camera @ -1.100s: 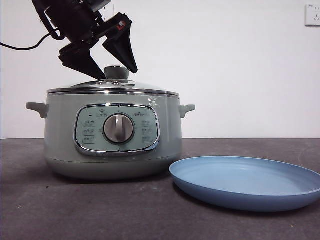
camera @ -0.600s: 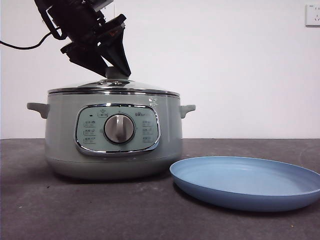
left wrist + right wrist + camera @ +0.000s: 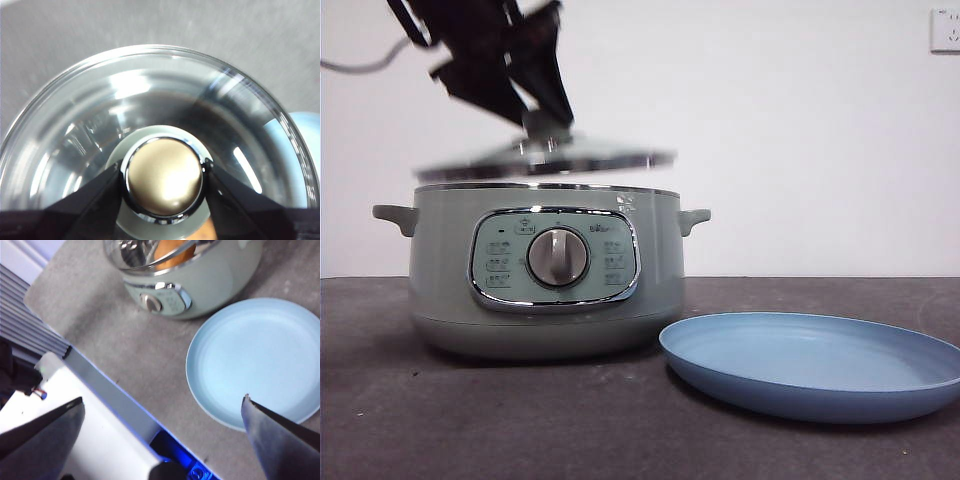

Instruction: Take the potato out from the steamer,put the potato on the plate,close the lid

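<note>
Plate (image 3: 810, 365) sits nearest on the dark surface (image 3: 470, 420), just right of the steamer (image 3: 545, 270), a slim gap between them. Steamer stands upright, dial panel facing front, both side handles showing. Left tool (image 3: 162, 182) is clamped on the knob of the lid (image 3: 545, 160), one jaw on each side of the metal-topped knob. Lid hangs clear of the steamer rim, roughly level, its edge motion-blurred in the front view. Left arm enters dark from the top left, cut off by the frame edge. Right tool (image 3: 162, 407) hovers high above the surface near the plate, jaws wide apart, holding nothing. Potato (image 3: 172, 255) lies inside the steamer, seen only as an orange patch in both wrist views, partly behind the lid's glass; probably untouched, hard to tell. Wall socket (image 3: 945, 30) at the far right, cut off.
</note>
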Tool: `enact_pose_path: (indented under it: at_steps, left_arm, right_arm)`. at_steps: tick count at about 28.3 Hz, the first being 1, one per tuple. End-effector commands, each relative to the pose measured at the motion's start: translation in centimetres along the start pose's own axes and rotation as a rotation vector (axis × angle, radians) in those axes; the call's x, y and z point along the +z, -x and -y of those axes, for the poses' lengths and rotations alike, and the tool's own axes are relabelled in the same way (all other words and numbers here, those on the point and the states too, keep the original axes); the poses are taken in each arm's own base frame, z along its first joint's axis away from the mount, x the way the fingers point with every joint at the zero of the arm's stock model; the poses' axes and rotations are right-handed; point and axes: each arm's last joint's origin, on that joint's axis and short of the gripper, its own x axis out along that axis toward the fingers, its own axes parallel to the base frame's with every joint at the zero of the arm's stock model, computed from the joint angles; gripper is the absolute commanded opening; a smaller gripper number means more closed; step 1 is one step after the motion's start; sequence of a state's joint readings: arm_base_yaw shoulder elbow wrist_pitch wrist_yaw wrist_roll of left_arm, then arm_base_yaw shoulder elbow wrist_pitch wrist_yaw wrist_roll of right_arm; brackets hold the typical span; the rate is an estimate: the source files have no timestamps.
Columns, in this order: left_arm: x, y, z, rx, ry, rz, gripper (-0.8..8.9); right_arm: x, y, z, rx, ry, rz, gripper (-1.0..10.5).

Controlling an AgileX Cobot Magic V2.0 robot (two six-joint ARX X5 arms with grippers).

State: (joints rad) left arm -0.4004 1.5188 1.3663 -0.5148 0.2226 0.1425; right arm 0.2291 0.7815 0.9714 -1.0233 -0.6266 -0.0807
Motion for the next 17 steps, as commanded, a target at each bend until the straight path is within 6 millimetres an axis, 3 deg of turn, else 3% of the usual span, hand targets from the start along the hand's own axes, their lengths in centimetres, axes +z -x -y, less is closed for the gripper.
enact_pose_path:
  at_steps: [1, 5, 9, 17]
  left_arm:
    - [1.4, 4.0, 0.9, 0.002, -0.017, 0.122, -0.08]
    - [1.1, 10.3, 2.1, 0.086, -0.018, 0.174, -0.08]
    - [-0.7, 16.6, 3.6, 0.144, 0.003, 0.205, -0.08]
    - [-4.2, 22.7, 5.2, 0.244, 0.036, 0.191, -0.08]
  right_arm:
    - [0.7, -0.3, 0.2, 0.005, -0.024, 0.032, 6.0]
    - [2.6, -1.7, 0.6, 0.033, -0.044, 0.064, 6.0]
    - [6.4, -4.4, 0.2, 0.09, -0.016, 0.054, 6.0]
    - [12.7, -10.9, -1.7, 0.091, 0.066, -0.021, 6.0]
